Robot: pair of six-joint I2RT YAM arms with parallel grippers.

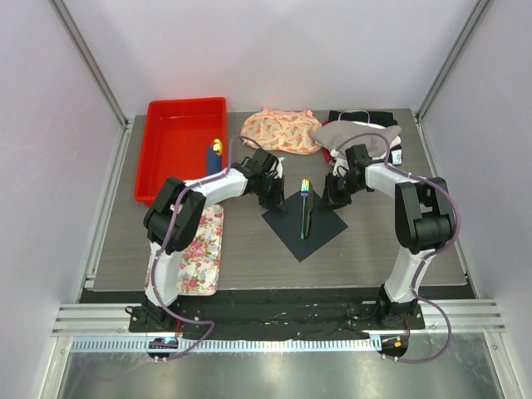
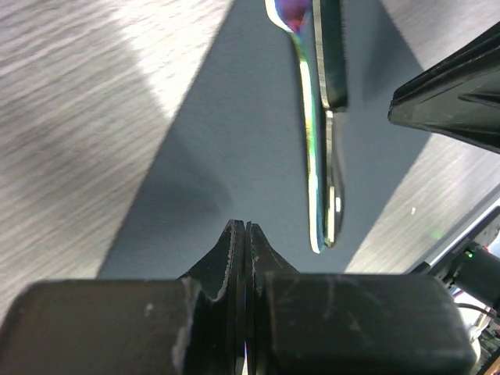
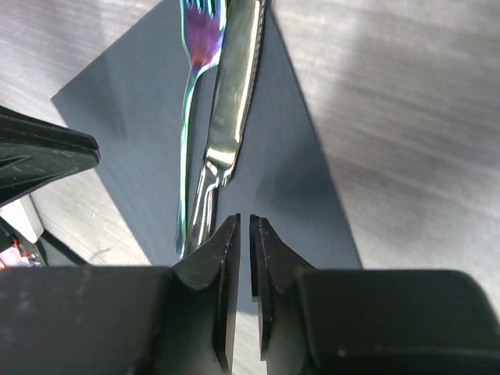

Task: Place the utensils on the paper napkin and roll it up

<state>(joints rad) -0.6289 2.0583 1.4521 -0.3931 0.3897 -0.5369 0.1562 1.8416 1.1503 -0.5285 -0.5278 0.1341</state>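
The paper napkin [image 1: 321, 229] lies flat as a dark diamond in the middle of the table. On it, side by side, rest the utensils: an iridescent fork [image 1: 305, 190] and a knife [image 1: 307, 219]. My left gripper [image 1: 273, 199] is shut, its tips [image 2: 245, 225] down on the napkin [image 2: 226, 141] by its left corner; I cannot tell if paper is pinched. The fork [image 2: 312, 156] and knife [image 2: 330, 55] lie just beyond. My right gripper [image 1: 332, 199] sits at the right corner, its jaws [image 3: 243, 219] a narrow slit apart over the napkin [image 3: 293, 164], beside the fork [image 3: 190, 117] and knife [image 3: 230, 94].
A red bin [image 1: 166, 158] at the back left holds a blue yellow-tipped stick [image 1: 214, 154]. A floral cloth [image 1: 278, 130], a beige cloth [image 1: 357, 133] and a black cloth [image 1: 370, 116] lie along the back. A floral tray [image 1: 201, 249] sits by the left arm.
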